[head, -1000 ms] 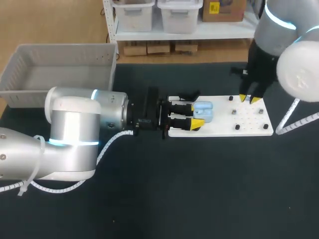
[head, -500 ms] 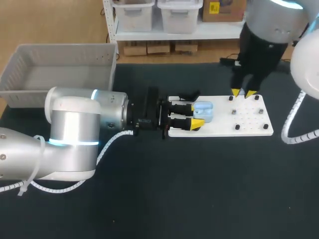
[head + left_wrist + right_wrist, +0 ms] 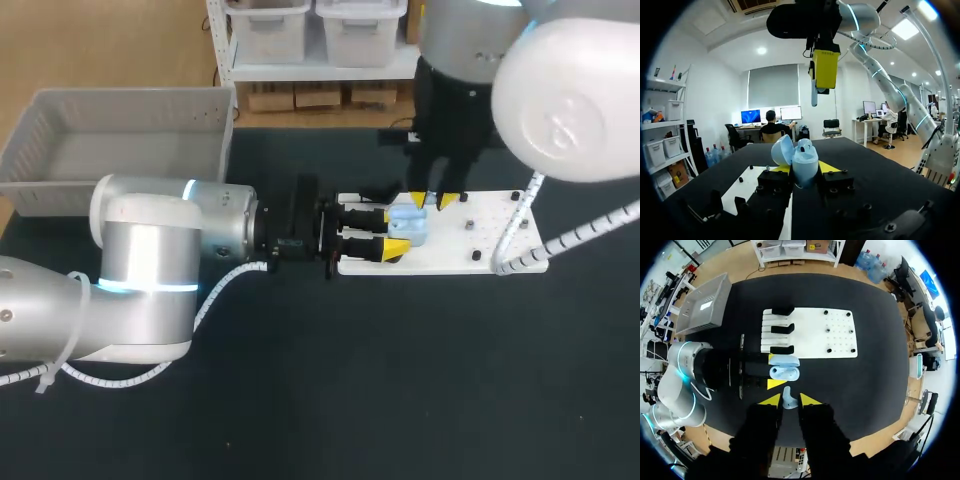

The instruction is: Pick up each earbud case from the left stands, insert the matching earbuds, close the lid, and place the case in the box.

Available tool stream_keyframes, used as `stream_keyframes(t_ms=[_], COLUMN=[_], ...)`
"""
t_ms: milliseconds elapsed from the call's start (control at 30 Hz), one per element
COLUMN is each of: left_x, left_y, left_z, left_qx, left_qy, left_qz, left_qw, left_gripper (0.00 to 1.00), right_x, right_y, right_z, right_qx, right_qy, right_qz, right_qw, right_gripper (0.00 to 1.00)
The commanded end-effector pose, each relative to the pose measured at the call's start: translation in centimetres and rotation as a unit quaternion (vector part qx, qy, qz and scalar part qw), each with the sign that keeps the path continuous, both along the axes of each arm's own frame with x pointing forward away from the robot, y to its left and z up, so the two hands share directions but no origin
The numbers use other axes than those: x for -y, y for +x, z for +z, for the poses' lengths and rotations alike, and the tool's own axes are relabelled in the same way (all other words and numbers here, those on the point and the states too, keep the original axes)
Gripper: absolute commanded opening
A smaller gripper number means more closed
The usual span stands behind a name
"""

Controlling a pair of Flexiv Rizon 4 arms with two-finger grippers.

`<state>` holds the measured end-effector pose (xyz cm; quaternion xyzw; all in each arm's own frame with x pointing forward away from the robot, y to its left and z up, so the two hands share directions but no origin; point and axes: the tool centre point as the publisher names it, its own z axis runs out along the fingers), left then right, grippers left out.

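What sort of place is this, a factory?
Probably a robot test lab: over a black table, the left hand grips an open earbud case, the right hand an earbud, near a white board and grey basket.

Inspection finding: no legible text, number, label or sign on the earbud case (image 3: 408, 222), on the white stand board (image 3: 500, 245), or on the grey box (image 3: 120, 105) at 10 o'clock on the table.

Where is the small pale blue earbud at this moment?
In the right wrist view, the pale blue earbud is pinched in the right gripper, just above the open pale blue case that the left gripper holds.
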<state>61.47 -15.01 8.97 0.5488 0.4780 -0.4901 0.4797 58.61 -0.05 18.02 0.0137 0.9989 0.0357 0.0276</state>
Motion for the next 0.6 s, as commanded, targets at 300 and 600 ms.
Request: stream_keyframes(t_ms=[300, 600], left_x=[0.0, 0.0], left_y=[-0.2, -0.2], left_z=[-0.1, -0.1], left_qx=[0.002, 0.002], left_qy=[-0.001, -0.001], left_qz=[0.004, 0.004], left_qw=[1.000, 1.000], left_gripper=[0.00, 0.00], right_x=[0.0, -1.6], right_y=[0.2, 0.5], right_z=[0.1, 0.5], right_qx=[-0.003, 0.025], right_qy=[0.000, -0.046], right_qz=[0.000, 0.093], right_qw=[1.000, 0.994], right_gripper=[0.00, 0.00])
